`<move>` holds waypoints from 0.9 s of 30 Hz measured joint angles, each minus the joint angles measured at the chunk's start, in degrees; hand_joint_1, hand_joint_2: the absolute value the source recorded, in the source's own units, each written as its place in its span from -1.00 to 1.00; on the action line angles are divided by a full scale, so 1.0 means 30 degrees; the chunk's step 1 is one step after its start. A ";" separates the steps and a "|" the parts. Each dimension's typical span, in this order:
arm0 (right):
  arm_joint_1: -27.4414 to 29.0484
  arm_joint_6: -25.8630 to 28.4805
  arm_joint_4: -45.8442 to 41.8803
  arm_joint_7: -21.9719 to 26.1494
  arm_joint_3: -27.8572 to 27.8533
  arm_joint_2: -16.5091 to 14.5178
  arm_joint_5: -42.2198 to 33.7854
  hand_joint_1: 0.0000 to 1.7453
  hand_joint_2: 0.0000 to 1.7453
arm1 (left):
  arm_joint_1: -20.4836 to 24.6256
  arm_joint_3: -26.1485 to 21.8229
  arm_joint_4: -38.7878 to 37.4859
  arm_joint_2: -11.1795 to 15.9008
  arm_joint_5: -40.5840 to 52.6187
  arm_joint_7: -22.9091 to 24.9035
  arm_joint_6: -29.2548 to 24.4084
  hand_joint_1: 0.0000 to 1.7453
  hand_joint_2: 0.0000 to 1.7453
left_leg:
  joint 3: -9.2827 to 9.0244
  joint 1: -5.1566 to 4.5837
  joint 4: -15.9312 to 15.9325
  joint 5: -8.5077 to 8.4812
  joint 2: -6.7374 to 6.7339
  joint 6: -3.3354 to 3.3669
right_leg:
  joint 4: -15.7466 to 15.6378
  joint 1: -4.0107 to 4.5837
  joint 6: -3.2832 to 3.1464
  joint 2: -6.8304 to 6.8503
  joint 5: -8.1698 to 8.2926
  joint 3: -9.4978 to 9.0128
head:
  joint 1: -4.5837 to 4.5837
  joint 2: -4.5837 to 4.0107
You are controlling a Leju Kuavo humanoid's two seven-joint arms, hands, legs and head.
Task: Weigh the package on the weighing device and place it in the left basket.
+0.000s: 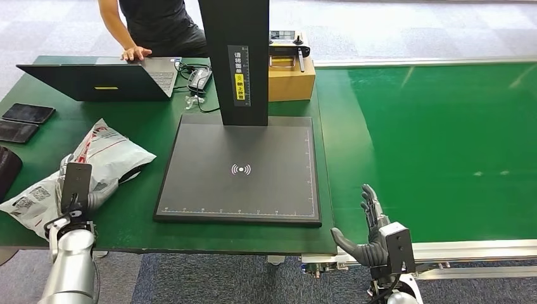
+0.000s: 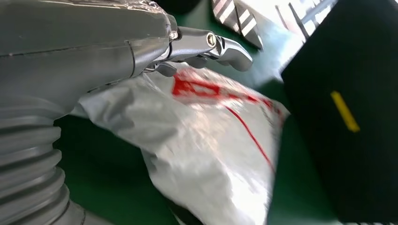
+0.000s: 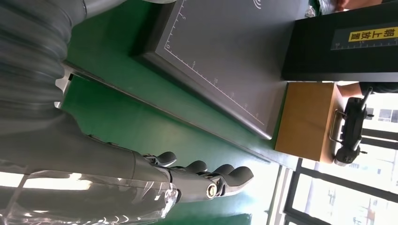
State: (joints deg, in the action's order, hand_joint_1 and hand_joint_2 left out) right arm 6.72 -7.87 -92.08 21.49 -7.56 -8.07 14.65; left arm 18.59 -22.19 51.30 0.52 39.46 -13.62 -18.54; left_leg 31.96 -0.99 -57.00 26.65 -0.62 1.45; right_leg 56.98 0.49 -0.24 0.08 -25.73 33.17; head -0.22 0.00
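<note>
**Q:** Where was the package, and why there?

**A:** The package [image 1: 95,166] lay on the desk [image 1: 142,209] at nine o'clock from the scale [image 1: 240,170], just beside its edge — staged, seemingly, for a short lift onto the plate. The left robot hand [image 1: 76,190] sat over it; its fingers were open, not closed on the bag.

**Q:** And the other arm?

**A:** The right robot hand [image 1: 372,234] hovered at five o'clock off the scale, fingers spread, holding nothing, likely kept clear of the lift. A person [image 1: 158,25] worked a laptop [image 1: 101,79] at eleven o'clock.
</note>
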 joint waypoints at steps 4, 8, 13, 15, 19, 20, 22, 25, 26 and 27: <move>-0.0006 -0.0115 0.0000 0.0136 0.0000 0.0000 0.0066 -1.00 1.00 | -0.0760 0.0424 0.1614 -0.0379 -0.3755 -0.1935 0.2794 -1.00 1.00 | 0.0003 0.0000 0.0000 0.0002 0.0001 0.0001 | -0.0001 0.0001 0.0000 0.0001 -0.0001 0.0005 | 0.0002 0.0000; -0.0103 -0.0169 0.0000 0.0730 0.0000 0.0000 0.0284 -1.00 1.00 | -0.1781 0.1329 0.3762 -0.0905 -0.7460 -0.3953 0.6243 -1.00 1.00 | 0.0007 0.0000 0.0000 0.0006 0.0001 0.0005 | -0.0002 -0.0001 0.0000 0.0002 -0.0001 0.0004 | 0.0002 0.0000; -0.0460 -0.0681 -0.0235 0.2442 0.0164 0.0000 0.0062 -1.00 1.00 | -0.3047 0.3062 0.5922 -0.1659 -0.9514 -0.4850 0.8696 -1.00 1.00 | 0.0005 -0.0011 0.0000 0.0010 0.0004 0.0012 | -0.0005 -0.0015 0.0001 0.0005 0.0000 0.0002 | 0.0002 0.0000; -0.0662 -0.0994 -0.0459 0.2836 0.0391 0.0000 -0.0078 -1.00 1.00 | -0.3443 0.3852 0.6423 -0.1941 -0.9835 -0.4987 0.9170 -1.00 1.00 | 0.0004 -0.0011 0.0000 0.0010 0.0005 0.0012 | -0.0005 -0.0015 0.0002 0.0005 0.0000 0.0001 | 0.0004 0.0000; -0.1170 -0.1281 -0.0637 0.2956 0.0829 0.0013 -0.0211 -1.00 1.00 | -0.4007 0.5323 0.7021 -0.2369 -1.0649 -0.5174 1.0068 -1.00 1.00 | 0.0002 -0.0011 0.0000 0.0009 0.0004 0.0012 | -0.0005 -0.0015 0.0003 0.0005 0.0001 -0.0003 | 0.0000 0.0000; -0.1321 -0.1337 -0.0641 0.2936 0.0936 0.0022 -0.0261 -1.00 1.00 | -0.4114 0.5623 0.7112 -0.2468 -1.1008 -0.5212 1.0473 -1.00 1.00 | 0.0001 -0.0011 0.0000 0.0009 0.0004 0.0012 | -0.0005 -0.0015 0.0003 0.0005 0.0001 -0.0003 | -0.0002 0.0000; -0.1677 -0.1461 -0.0621 0.2854 0.1172 0.0035 -0.0366 -1.00 1.00 | -0.4306 0.6233 0.7225 -0.2674 -1.1644 -0.5251 1.1275 -1.00 1.00 | 0.0001 -0.0011 0.0000 0.0009 0.0006 0.0012 | -0.0004 -0.0015 0.0004 0.0007 0.0002 -0.0003 | -0.0002 0.0000; -0.2176 -0.1534 -0.0495 0.2706 0.1587 0.0036 -0.0448 -1.00 1.00 | -0.4544 0.7048 0.7251 -0.2980 -1.2367 -0.5214 1.1994 -1.00 1.00 | 0.0002 -0.0011 0.0000 0.0009 0.0008 0.0012 | -0.0004 -0.0013 0.0004 0.0009 0.0002 -0.0002 | 0.0000 0.0000; -0.2301 -0.1534 -0.0428 0.2681 0.1720 0.0036 -0.0463 -1.00 1.00 | -0.4620 0.7249 0.7249 -0.3065 -1.2536 -0.5207 1.2103 -1.00 1.00 | 0.0002 -0.0011 0.0000 0.0009 0.0008 0.0012 | -0.0004 -0.0013 0.0003 0.0009 0.0001 -0.0002 | 0.0000 0.0000; -0.2410 -0.1528 -0.0353 0.2668 0.1842 0.0036 -0.0488 -1.00 1.00 | -0.4704 0.7419 0.7249 -0.3135 -1.2616 -0.5203 1.2143 -1.00 1.00 | 0.0002 -0.0011 0.0000 0.0009 0.0008 0.0012 | -0.0004 -0.0013 0.0003 0.0009 0.0001 -0.0001 | 0.0000 0.0000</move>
State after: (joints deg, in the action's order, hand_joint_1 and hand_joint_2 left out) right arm -0.51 -12.46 -93.14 29.50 -2.04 -7.96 13.18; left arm 4.47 0.07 73.05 -8.88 1.61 -29.23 17.89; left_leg 31.96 -1.02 -57.00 26.68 -0.59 1.49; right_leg 56.97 0.46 -0.23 0.11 -25.72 33.17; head -0.22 0.00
